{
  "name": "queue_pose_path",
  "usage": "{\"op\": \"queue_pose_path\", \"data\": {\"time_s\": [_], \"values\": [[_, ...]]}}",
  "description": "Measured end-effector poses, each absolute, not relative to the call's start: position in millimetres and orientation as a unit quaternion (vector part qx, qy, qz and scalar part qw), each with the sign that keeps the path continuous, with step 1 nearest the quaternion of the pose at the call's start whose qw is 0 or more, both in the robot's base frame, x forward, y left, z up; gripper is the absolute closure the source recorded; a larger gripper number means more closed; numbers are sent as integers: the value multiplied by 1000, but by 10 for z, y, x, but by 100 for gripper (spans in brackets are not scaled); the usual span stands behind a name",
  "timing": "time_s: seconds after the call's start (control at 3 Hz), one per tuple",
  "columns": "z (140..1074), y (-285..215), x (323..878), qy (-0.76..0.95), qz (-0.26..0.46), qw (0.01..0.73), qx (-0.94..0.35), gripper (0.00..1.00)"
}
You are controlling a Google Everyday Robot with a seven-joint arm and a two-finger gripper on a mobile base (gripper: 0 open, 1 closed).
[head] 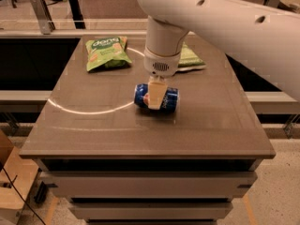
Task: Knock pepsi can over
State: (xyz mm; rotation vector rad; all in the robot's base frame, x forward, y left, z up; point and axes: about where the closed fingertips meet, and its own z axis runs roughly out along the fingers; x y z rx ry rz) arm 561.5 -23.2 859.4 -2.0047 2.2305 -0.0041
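Observation:
The pepsi can (169, 99), dark blue with white lettering, lies on its side near the middle of the brown table (93, 130), its long axis running left to right. My gripper (154, 95) comes straight down from the white arm and straddles the can's middle. One beige finger (154, 93) crosses the can's front face; the other is hidden behind the can. The gripper is opening around the can.
A green chip bag (106, 53) lies at the table's back left. A second green bag (191, 59) lies at the back right, partly behind the arm. A cardboard box (11, 182) stands on the floor at the lower left.

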Motion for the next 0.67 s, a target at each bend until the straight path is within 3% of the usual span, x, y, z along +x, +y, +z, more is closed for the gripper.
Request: {"op": "queue_pose_path", "data": {"time_s": [0.33, 0.67], "values": [[8610, -374, 5676, 738, -47, 56, -671, 13], [8655, -368, 5684, 732, -48, 67, -676, 0]]}}
